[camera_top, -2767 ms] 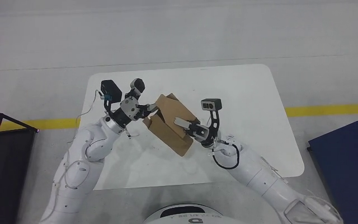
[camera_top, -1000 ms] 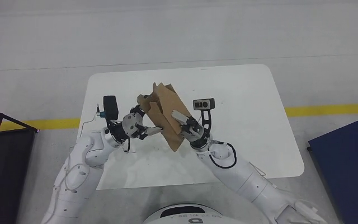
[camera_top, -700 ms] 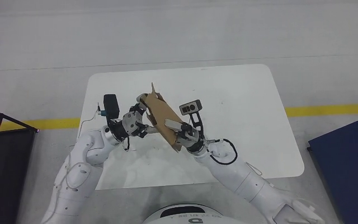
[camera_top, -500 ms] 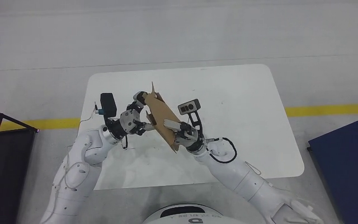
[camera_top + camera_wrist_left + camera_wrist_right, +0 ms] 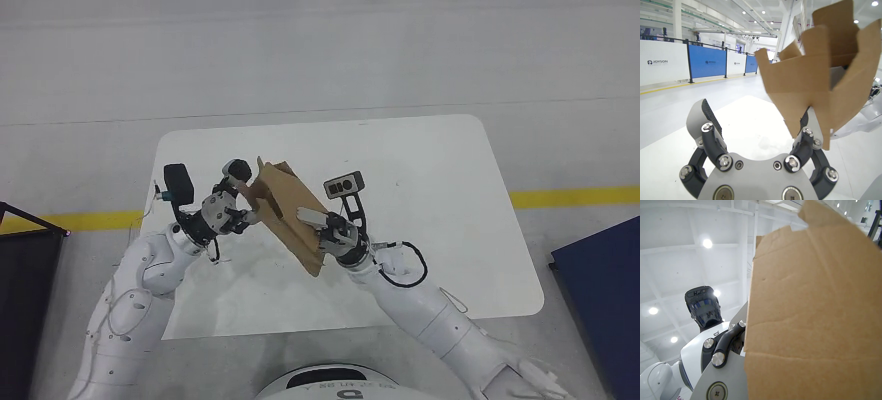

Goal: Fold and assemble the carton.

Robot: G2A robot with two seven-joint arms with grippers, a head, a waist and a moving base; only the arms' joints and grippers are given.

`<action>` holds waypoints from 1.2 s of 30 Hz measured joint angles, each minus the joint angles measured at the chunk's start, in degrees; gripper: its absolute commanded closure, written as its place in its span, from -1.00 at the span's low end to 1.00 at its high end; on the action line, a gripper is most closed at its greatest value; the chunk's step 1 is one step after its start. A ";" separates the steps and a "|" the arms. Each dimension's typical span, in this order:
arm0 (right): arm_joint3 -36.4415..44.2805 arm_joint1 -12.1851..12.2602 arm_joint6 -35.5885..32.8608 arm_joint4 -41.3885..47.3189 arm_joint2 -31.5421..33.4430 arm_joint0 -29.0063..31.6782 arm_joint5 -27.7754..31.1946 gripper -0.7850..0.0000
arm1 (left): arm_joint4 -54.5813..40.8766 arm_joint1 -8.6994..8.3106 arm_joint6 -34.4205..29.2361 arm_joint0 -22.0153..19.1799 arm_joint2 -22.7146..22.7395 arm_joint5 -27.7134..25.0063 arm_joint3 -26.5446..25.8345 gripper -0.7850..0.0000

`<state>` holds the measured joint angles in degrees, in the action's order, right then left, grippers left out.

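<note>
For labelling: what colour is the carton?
The carton is plain brown; best in the right wrist view.

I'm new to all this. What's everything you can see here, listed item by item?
carton: one, brown cardboard, partly folded with flaps loose, held above the table between the two arms
table: one, white, rounded corners, under the arms
floor line: one, yellow, across the grey floor behind the table
blue panel: one, dark blue, on the floor at the top view's right edge
barrier panels: several, blue and white, along the hall's far side
left tool: one, grey and black, fingers wide apart, one finger at a carton flap
right tool: one, grey and black, gripping the carton's side
</note>
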<state>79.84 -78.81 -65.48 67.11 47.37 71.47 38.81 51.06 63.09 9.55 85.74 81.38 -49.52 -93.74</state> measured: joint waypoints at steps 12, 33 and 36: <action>0.93 -0.47 -1.57 -3.54 2.46 2.60 -1.57 1.00 | -4.83 -0.16 1.52 -0.46 4.53 3.66 -1.22 -1.00; -2.14 -2.67 -2.37 -3.78 2.75 1.17 -2.38 1.00 | 0.16 0.17 -1.15 -4.01 -0.18 -3.00 -3.65 -1.00; -2.56 -3.00 -2.55 -3.72 2.70 0.82 -2.56 1.00 | 1.06 0.34 -0.86 -4.66 -1.22 -2.57 -3.13 -1.00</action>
<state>77.27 -81.81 -68.03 63.39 50.07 72.29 36.25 52.12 63.43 8.69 81.08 80.16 -52.09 -96.87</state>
